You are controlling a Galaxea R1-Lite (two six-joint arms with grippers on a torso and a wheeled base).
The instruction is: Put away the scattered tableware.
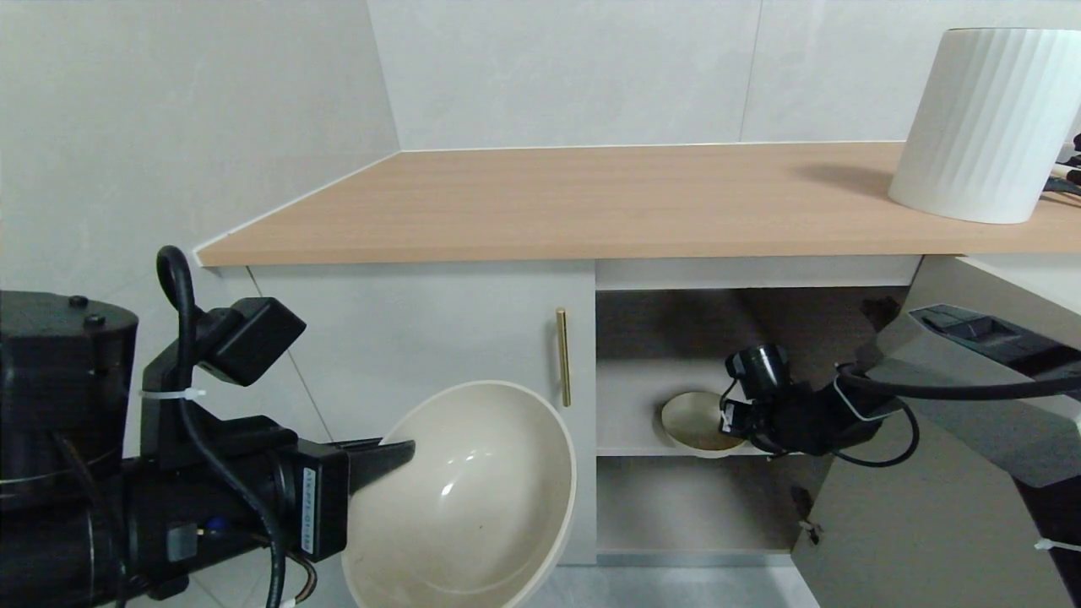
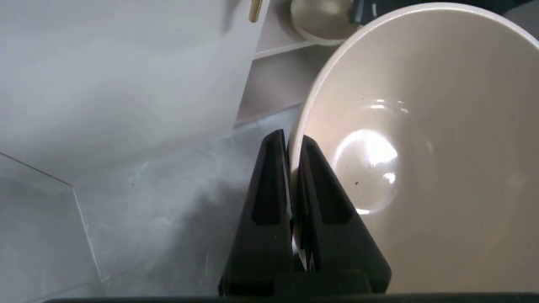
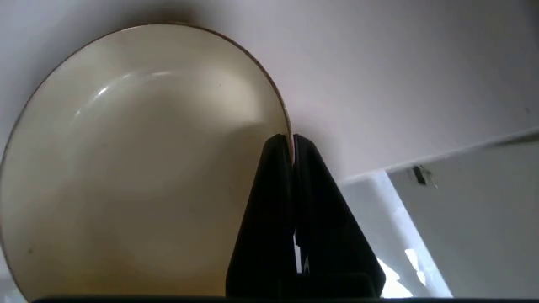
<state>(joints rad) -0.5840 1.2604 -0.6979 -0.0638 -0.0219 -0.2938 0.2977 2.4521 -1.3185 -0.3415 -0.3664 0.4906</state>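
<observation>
The left end effector [image 1: 407,453] is clamped on the rim of a large cream bowl [image 1: 473,507], which is held tilted in front of the closed cabinet door [image 1: 422,338], below its brass handle [image 1: 562,357]. The right end effector [image 1: 733,419] is closed on the rim of a small dish [image 1: 691,420] at the front of the shelf [image 1: 629,422] inside the open cabinet. A white ribbed container [image 1: 984,127] stands on the table [image 1: 591,198].

R gripper [image 3: 292,147] on plate [image 3: 135,160] rim
</observation>
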